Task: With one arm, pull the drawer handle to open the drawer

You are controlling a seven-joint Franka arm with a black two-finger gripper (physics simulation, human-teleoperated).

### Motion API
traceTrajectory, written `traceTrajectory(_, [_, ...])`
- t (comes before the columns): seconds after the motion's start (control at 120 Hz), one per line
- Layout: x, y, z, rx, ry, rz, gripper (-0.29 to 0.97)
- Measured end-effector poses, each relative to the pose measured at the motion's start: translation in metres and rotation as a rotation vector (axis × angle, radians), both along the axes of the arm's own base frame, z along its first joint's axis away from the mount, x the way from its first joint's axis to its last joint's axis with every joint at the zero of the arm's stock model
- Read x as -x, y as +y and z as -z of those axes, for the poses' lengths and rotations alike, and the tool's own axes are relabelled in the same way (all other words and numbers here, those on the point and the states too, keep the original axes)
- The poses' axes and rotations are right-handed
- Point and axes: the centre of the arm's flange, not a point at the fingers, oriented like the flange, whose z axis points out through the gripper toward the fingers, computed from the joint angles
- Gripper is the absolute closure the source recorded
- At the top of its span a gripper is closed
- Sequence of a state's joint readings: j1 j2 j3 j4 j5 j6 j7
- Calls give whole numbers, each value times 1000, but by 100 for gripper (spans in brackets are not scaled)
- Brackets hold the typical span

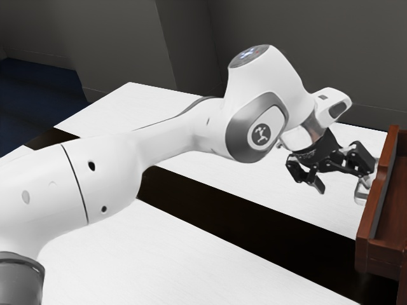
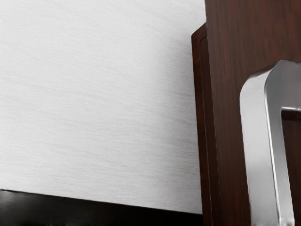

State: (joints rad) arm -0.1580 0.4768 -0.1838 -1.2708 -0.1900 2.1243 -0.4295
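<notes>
So, the black two-finger claw (image 1: pixel 340 173) hung released, fingers spread, just beside the curved silver metal handle (image 1: pixel 360 190) on the dark reddish-brown wooden drawer (image 1: pixel 381 210), not gripping it. That drawer sat at the white tabletop's (image 1: pixel 191 254) edge on the exterior view's right.
</notes>
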Motion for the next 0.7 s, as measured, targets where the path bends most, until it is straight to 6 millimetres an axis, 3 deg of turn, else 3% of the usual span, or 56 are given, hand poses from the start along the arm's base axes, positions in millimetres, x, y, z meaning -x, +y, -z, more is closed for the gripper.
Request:
traceTrajectory(0.408, [9,29,-12,-9,4,-46,0])
traceTrajectory(0.7, [13,48,1,-30,36,-72,0])
